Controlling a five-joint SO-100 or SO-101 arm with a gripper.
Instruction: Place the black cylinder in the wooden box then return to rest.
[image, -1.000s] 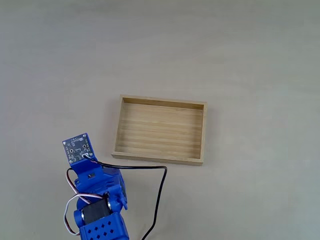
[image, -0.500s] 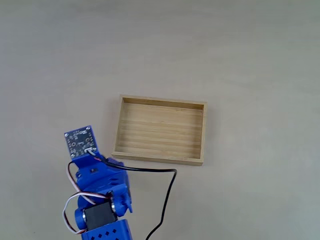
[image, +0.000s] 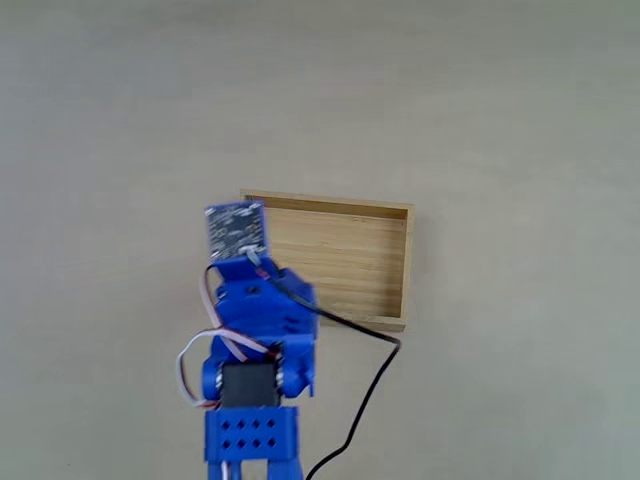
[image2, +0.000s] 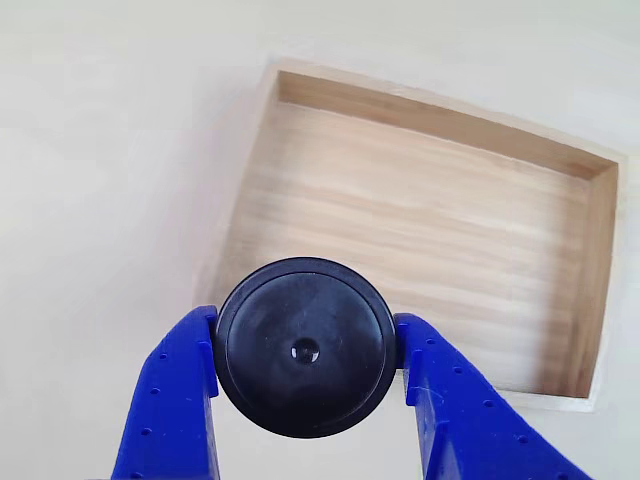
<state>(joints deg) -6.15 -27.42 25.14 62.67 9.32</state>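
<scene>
Fixed view: blue arm (image: 255, 340), black cable (image: 365, 395) cover wooden box (image: 350, 255) lower-left corner. Other view: gripper (image2: 305, 350) clamps matte black cylinder (image2: 305, 345), dimpled top, over slatted floor.

Black cylinder (image2: 304, 346) matte; jaws blue; wooden box (image2: 560, 155) light wood, streaked grain; table (image: 500, 100) pale beige

Setting: I read this as a hobby or lab test bench, though I cannot tell the room itself.
Surface: plain pale beige matte tabletop (image: 500, 100), bare and evenly lit.
Hardware: blue 3D-printed plastic robot arm (image: 255, 330) with an exposed circuit board (image: 236, 228) and loose black cable (image: 365, 390).
Prop: shallow light wooden rectangular box (image: 350, 260) as my staged target.
</scene>
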